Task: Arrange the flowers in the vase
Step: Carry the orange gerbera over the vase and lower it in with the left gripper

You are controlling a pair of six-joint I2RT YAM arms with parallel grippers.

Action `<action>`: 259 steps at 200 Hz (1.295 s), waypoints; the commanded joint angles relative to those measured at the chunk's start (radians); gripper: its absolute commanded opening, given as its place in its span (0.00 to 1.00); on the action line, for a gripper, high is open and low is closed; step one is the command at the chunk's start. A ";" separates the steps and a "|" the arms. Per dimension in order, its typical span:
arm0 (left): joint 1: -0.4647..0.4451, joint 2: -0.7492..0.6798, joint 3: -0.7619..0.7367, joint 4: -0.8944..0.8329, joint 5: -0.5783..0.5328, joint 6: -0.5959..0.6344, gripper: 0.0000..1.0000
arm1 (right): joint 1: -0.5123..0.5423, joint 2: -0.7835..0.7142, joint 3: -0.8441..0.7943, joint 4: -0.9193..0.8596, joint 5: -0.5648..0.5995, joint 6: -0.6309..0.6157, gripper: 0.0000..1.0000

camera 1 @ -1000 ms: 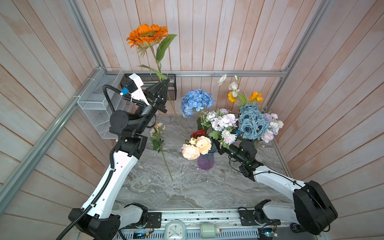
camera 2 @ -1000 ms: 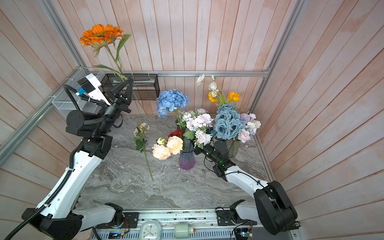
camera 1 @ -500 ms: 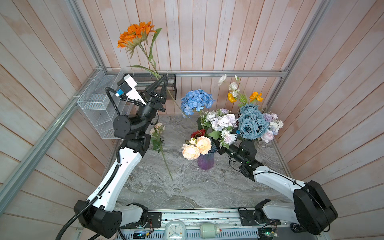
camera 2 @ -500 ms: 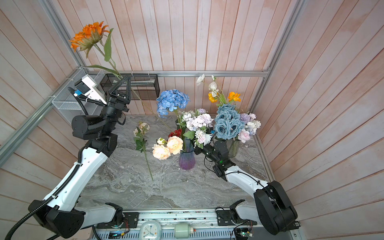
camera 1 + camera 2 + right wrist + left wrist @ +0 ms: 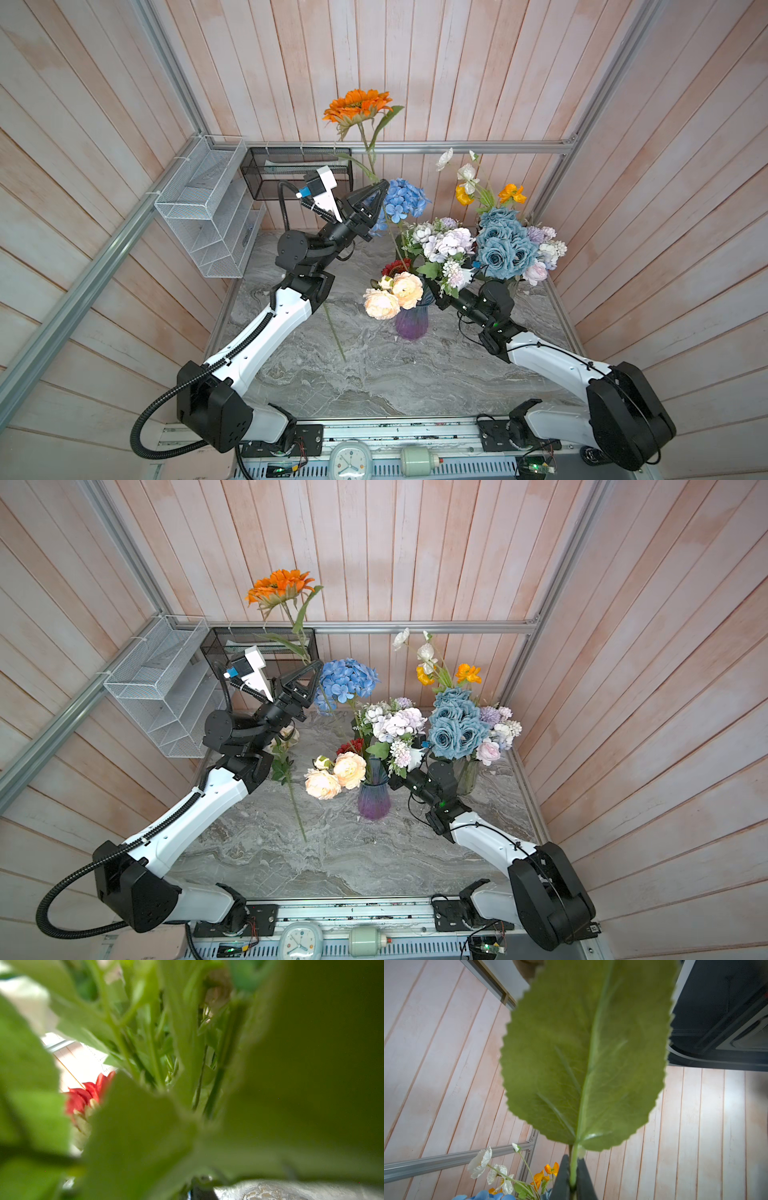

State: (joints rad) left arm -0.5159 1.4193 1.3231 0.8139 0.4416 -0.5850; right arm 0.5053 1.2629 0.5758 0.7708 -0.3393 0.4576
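Wood walls [image 5: 415, 62] crowd close; my left pincer [image 5: 379, 185] clamps the sunflower stem [image 5: 365, 141] by the blue hydrangea; my right pincer [image 5: 432, 289] hides in foliage [image 5: 145, 1126], grip unreadable.

Grey marbled bench [image 5: 374, 374] spans booth floor. Pale wood plank walls [image 5: 291, 62] on three sides; aluminium frame rail [image 5: 498, 146] runs across back. White wire basket [image 5: 199, 199] with shelves hangs in back left corner. Black mesh basket [image 5: 266, 183] just beside it on back wall, contents too small to tell. Small white clock [image 5: 350, 461] and pale green cylinder [image 5: 417, 460] side by side below bench's front edge
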 commanded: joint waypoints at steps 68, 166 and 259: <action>-0.155 0.101 -0.081 0.039 -0.044 0.376 0.00 | 0.010 -0.020 -0.011 -0.010 -0.002 -0.021 0.13; -0.190 0.099 -0.211 -0.015 -0.084 0.425 0.25 | 0.009 -0.008 -0.011 -0.013 -0.001 -0.034 0.13; -0.190 0.032 -0.240 -0.121 -0.132 0.426 0.71 | 0.010 -0.016 -0.014 -0.020 -0.002 -0.028 0.13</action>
State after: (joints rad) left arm -0.7036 1.4933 1.0969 0.7517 0.3313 -0.1669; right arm 0.5079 1.2491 0.5690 0.7593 -0.3344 0.4377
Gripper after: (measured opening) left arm 0.660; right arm 0.131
